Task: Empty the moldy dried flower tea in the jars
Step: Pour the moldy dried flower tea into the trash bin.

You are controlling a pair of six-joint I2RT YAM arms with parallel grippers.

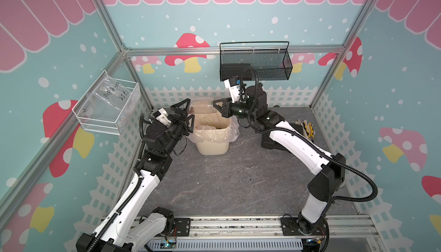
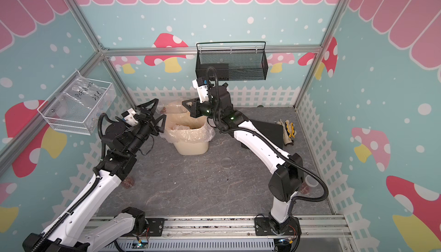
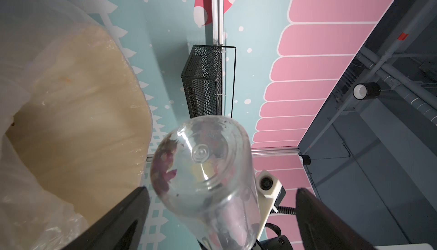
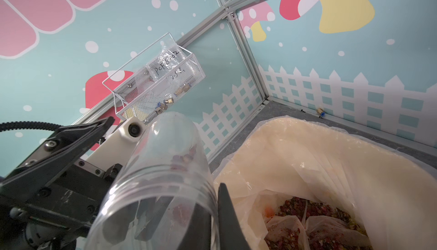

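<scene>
Above the cream lined bin (image 1: 212, 147), my right claw (image 1: 217, 107) pinches the rim of a clear plastic jar (image 1: 202, 107), held on its side. My left claw (image 1: 188, 113) gapes wide just beside the jar's base, fingers clear of it. Reddish dried flower tea (image 3: 165, 166) clings inside near the base; more lies in the bin below.

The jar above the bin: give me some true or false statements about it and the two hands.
1. The right hand grips the jar. True.
2. The jar is completely empty. False: some dried flower tea is inside.
3. The left hand is open. True.
4. The jar stands upright. False: it is held on its side above the cream bin.
5. The bin has a plastic liner. True.
</scene>
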